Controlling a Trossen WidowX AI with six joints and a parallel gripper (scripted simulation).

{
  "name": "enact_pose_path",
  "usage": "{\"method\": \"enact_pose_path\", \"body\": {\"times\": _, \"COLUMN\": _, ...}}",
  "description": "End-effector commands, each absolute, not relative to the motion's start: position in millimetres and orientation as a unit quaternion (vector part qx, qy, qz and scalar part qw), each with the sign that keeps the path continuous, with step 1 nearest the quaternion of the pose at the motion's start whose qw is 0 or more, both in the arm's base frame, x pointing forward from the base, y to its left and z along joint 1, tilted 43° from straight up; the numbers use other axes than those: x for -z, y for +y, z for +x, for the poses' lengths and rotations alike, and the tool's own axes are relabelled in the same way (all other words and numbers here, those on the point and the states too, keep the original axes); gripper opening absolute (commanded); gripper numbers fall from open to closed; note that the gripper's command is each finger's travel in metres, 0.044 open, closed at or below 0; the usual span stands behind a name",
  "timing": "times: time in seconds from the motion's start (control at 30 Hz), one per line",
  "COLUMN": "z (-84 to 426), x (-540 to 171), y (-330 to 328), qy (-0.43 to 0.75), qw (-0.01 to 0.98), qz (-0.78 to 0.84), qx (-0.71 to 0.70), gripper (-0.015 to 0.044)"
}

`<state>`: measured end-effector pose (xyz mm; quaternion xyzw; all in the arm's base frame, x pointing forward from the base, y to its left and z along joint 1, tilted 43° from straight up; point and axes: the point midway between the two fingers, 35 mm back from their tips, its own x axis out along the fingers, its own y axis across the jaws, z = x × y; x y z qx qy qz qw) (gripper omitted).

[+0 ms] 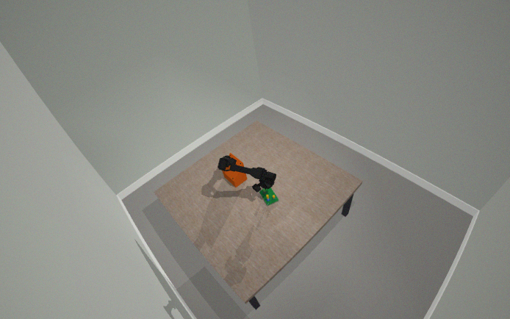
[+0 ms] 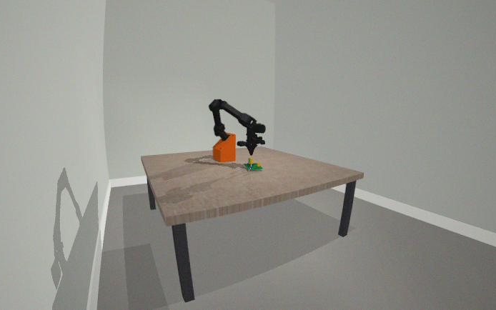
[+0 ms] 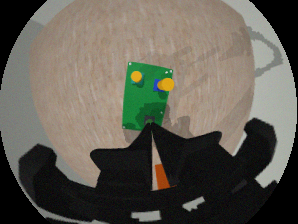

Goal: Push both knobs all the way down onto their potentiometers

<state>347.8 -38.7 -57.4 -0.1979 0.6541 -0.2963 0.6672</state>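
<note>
The green circuit board (image 1: 272,201) (image 2: 256,168) (image 3: 135,102) stands on short legs on the table. One yellow knob (image 1: 267,196) (image 2: 250,160) (image 3: 168,84) stands high above the blue potentiometer (image 3: 157,85), with a gap below it in the exterior view. The other yellow knob (image 1: 273,196) (image 2: 258,164) (image 3: 136,76) sits lower, over a teal potentiometer (image 3: 141,81); whether it touches is too small to tell. My gripper (image 2: 251,154) (image 3: 150,125) is shut and empty, pointing down. Its tips are above the board, toward the base-side end in the wrist view, touching neither knob.
The orange arm base (image 1: 234,178) (image 2: 224,151) stands on the table (image 1: 309,190) (image 2: 300,169) behind the board. A dark square part (image 3: 149,119) is on the board close to the fingertips in the wrist view. The arm's shadow falls across the table.
</note>
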Motion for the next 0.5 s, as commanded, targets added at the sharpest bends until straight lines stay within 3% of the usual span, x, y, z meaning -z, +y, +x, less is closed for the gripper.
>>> {"method": "enact_pose_path", "body": {"times": 0.0, "z": 356, "x": 52, "y": -38, "qy": 0.671, "qw": 0.654, "qz": -0.240, "qx": 0.253, "gripper": 0.0000}}
{"method": "enact_pose_path", "body": {"times": 0.47, "z": 378, "x": 32, "y": -39, "qy": 0.714, "qw": 0.573, "qz": -0.391, "qx": 0.091, "gripper": 0.0000}}
